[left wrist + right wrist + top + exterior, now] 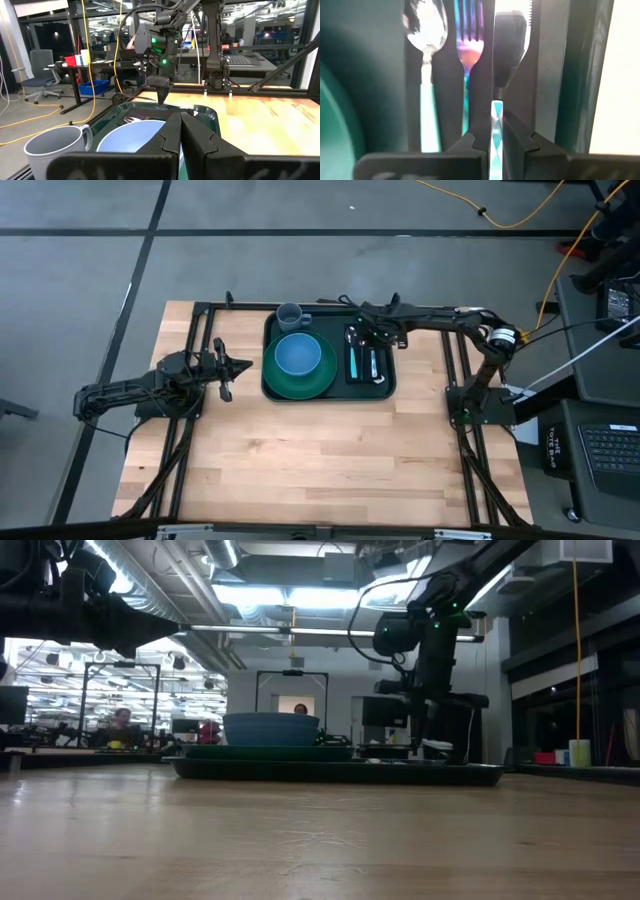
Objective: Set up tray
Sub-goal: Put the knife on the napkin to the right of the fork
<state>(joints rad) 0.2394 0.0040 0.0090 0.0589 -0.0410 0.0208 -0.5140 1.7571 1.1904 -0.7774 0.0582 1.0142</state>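
High view showed the tray (329, 385) lying on the wooden surface (320, 460) toward its far edge, roughly midway between the two arms. On it sat a round green plate (300, 378) with a blue bowl (298, 354) inside it, a grey mug (290, 314) at the far left corner of the tray, and a black napkin (368, 378) on the tray's right side. Right wrist view showed three pieces of cutlery laid side by side on that napkin: a spoon (424, 30), a fork (468, 40) and a knife (509, 40). The right hand (496, 135) was over the napkin with its fingers clenched on the knife's handle, so the knife, though lined up beside the fork, had not been released. Whether the knife rested fully on the napkin could not be told. The left hand (226, 369) hovered above the bare surface just left of the tray, fingers clenched on nothing. Left wrist view confirmed mug, bowl and tray in front of it and the right arm working beyond. In my judgement the setting was nearly complete: plate, bowl, mug, napkin, spoon and fork appeared placed, and what remained was to let go of the knife and clear the right arm from the tray. No further loose items were seen on the surface.
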